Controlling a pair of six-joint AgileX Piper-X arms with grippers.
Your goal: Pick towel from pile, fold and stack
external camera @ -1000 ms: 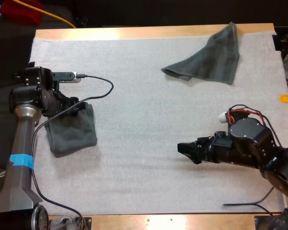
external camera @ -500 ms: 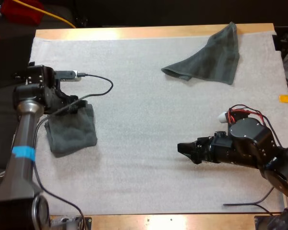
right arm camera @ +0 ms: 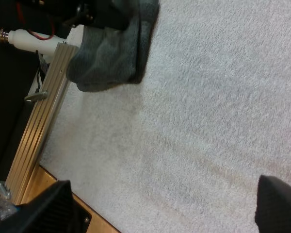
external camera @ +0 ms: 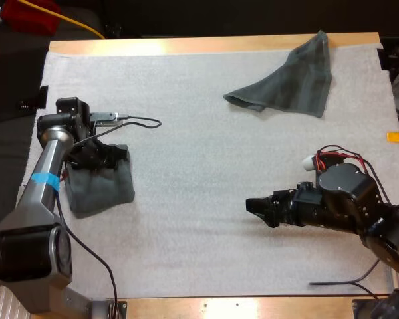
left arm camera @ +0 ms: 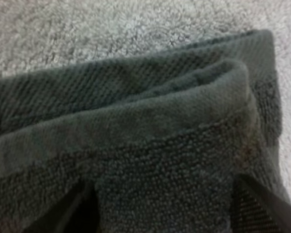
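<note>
Left gripper is open over the folded towel at frame left; the towel lies flat on the mat. Right gripper hangs, jaws apart.

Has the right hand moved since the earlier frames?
No. The right hand keeps its place on the white mat, equally far from the crumpled dark grey-green towel.
</note>
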